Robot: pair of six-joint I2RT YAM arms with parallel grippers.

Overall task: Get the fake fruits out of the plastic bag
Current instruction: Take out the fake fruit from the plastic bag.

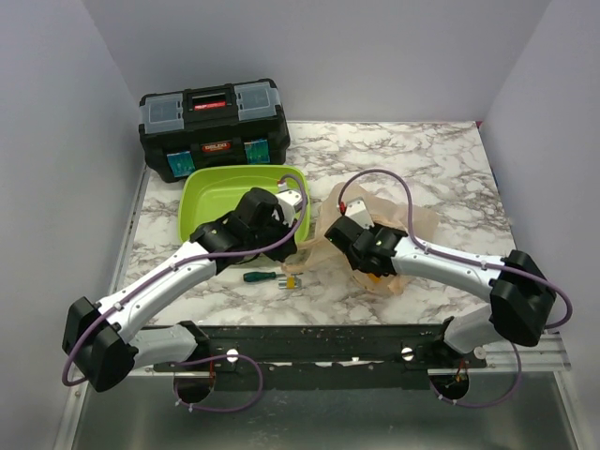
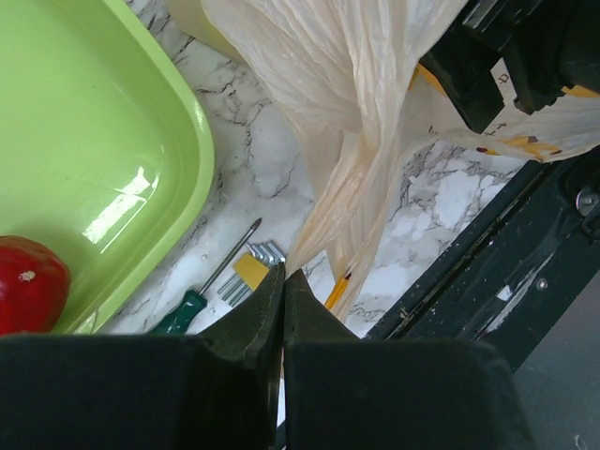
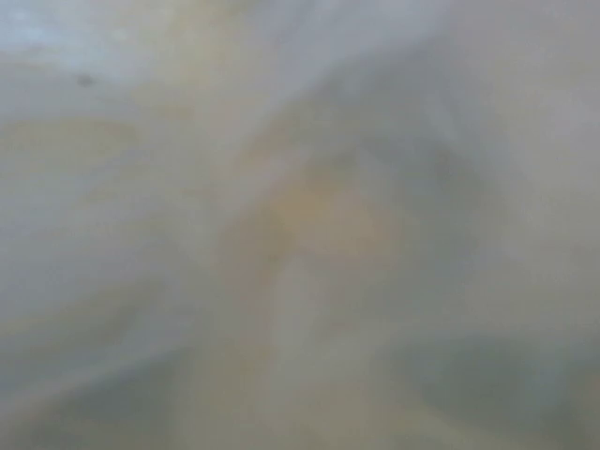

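The peach translucent plastic bag (image 1: 403,230) lies crumpled right of centre on the marble table. My left gripper (image 1: 298,230) is at the bag's left edge, beside the tray's right rim. In the left wrist view its jaws are shut (image 2: 284,274) on a stretched corner of the bag (image 2: 328,112). My right gripper (image 1: 339,228) reaches into the bag, and its fingers are hidden by the film. The right wrist view shows only blurred peach film (image 3: 309,216). Any fake fruits still in the bag are hidden from view.
A lime-green tray (image 1: 202,202) sits left of the bag and holds a shiny red fake fruit (image 2: 28,295). A black toolbox (image 1: 214,127) stands behind it. A green screwdriver (image 1: 258,277) and hex keys (image 1: 292,280) lie near the front.
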